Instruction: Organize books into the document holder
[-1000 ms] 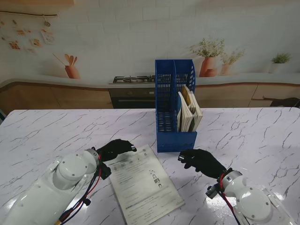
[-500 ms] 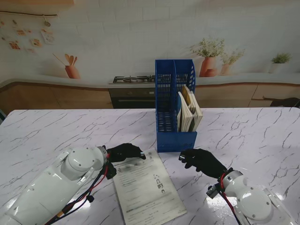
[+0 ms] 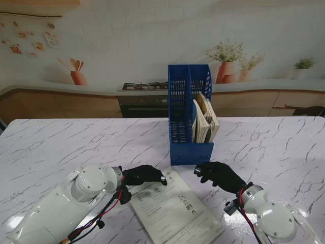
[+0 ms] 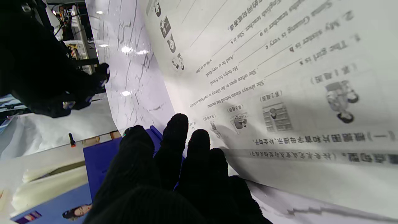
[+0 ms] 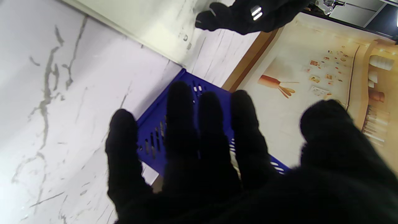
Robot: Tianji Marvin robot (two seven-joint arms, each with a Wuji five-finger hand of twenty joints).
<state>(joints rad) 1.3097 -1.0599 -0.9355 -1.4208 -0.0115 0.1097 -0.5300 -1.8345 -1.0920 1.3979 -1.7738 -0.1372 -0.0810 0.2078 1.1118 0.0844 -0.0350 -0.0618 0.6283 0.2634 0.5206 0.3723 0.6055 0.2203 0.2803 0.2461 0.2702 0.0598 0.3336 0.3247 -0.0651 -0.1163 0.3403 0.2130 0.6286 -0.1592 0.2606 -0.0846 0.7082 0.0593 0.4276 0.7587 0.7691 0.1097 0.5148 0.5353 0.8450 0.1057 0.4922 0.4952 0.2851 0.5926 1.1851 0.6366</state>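
Note:
A white printed booklet (image 3: pixel 177 211) (image 4: pixel 279 77) lies flat on the marble table, nearer to me than the blue document holder (image 3: pixel 189 122) (image 5: pixel 186 102), which has several books (image 3: pixel 205 122) standing in its right slot. My black-gloved left hand (image 3: pixel 142 175) (image 4: pixel 174 174) rests its straight fingers on the booklet's far left corner; whether the thumb is under the page is hidden. My right hand (image 3: pixel 218 175) (image 5: pixel 217 161) hovers open just in front of the holder's right corner, fingers spread, holding nothing. In the right wrist view the booklet (image 5: pixel 149 28) and the left hand (image 5: pixel 248 15) show beyond the holder.
The marble table (image 3: pixel 76 137) stretches wide to the left and right of the holder. The holder's left slot (image 3: pixel 179 117) shows no book. Behind the table runs a printed kitchen backdrop (image 3: pixel 101 61).
My left hand has slid to the right, and the booklet has moved and turned with it, its near end swinging toward the right arm. The right hand has stayed put.

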